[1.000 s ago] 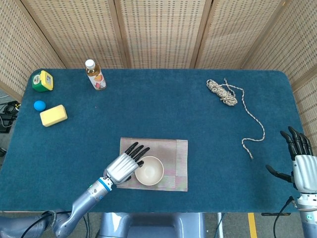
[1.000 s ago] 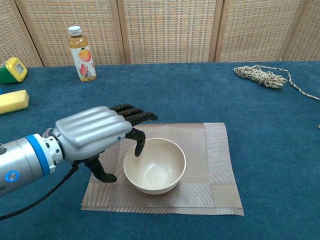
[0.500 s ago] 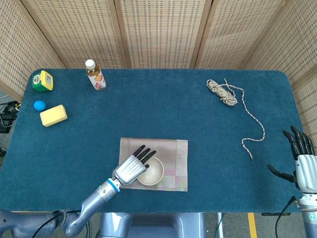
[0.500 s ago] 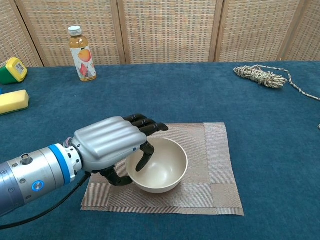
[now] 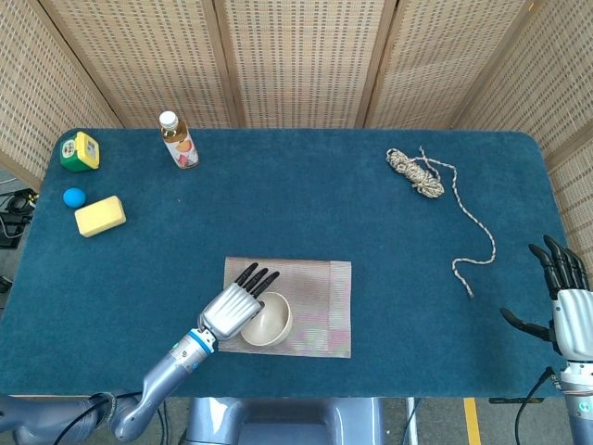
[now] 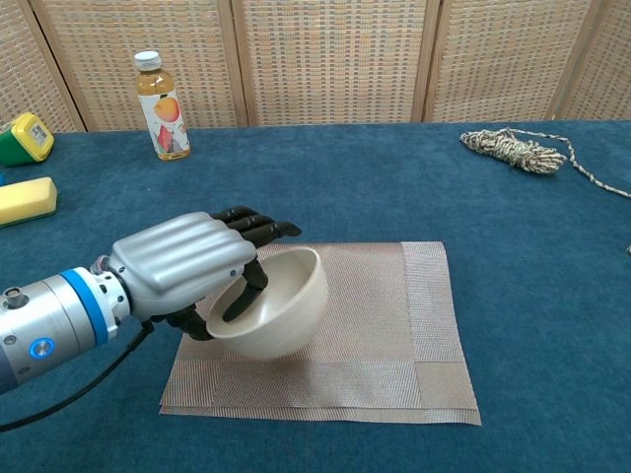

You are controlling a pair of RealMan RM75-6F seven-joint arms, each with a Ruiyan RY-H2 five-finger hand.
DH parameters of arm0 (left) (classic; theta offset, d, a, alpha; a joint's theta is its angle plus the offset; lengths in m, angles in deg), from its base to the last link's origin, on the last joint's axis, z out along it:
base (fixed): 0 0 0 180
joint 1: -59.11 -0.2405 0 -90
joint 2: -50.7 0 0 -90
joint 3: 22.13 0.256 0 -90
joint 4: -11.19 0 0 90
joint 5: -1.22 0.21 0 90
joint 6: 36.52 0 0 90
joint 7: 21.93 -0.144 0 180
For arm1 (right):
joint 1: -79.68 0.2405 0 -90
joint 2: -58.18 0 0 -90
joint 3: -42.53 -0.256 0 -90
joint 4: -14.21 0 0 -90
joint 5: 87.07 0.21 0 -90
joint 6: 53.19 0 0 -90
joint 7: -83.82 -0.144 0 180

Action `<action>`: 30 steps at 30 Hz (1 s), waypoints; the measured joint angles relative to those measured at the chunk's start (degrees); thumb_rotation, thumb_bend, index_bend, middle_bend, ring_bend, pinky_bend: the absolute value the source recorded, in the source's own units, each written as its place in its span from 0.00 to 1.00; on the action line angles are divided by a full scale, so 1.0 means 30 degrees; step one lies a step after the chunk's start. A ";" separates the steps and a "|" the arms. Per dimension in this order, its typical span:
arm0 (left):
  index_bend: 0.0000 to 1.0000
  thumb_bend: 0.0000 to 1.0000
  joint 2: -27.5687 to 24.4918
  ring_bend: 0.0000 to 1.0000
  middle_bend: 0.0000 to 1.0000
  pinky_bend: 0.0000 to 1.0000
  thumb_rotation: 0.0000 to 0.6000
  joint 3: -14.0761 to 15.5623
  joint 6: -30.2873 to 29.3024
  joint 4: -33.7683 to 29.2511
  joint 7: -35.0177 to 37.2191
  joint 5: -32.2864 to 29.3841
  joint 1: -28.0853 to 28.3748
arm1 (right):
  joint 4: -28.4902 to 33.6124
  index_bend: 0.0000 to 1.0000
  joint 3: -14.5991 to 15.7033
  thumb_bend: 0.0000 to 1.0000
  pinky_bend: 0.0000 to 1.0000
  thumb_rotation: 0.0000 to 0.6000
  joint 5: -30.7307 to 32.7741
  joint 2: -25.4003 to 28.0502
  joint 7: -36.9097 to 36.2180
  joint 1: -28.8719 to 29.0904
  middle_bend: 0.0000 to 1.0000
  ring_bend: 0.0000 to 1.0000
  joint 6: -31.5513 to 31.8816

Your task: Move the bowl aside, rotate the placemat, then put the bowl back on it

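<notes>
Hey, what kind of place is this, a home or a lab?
Probably a robot test setup, not a home: a table under blue felt, woven screens closing it in, and unrelated props such as a rope and sponge.

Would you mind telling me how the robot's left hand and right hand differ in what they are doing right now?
The left hand grips the bowl by its near rim, fingers over the rim, tilting it above the placemat; the right hand holds nothing, fingers spread. The left hand is over the table's front middle; the right hand sits off its right edge, far from the bowl. Both have silver backs and black fingers.
</notes>
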 measured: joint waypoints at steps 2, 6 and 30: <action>0.71 0.42 -0.0410 0.00 0.00 0.00 1.00 0.0037 -0.0225 -0.0008 0.0233 0.0037 -0.0095 | 0.0013 0.12 0.0008 0.11 0.00 1.00 -0.0009 0.0006 0.0029 -0.0003 0.00 0.00 -0.0002; 0.71 0.42 -0.1379 0.00 0.00 0.00 1.00 0.0103 -0.0702 0.0077 0.0894 0.0085 -0.0346 | 0.0050 0.12 0.0033 0.11 0.00 1.00 -0.0045 0.0004 0.0112 -0.0001 0.00 0.00 -0.0011; 0.69 0.42 -0.5811 0.00 0.00 0.00 1.00 0.1764 -0.2704 0.4067 0.6591 0.0524 -0.2914 | 0.0341 0.12 0.0271 0.11 0.00 1.00 -0.0464 -0.0271 0.1419 0.0035 0.00 0.00 0.0061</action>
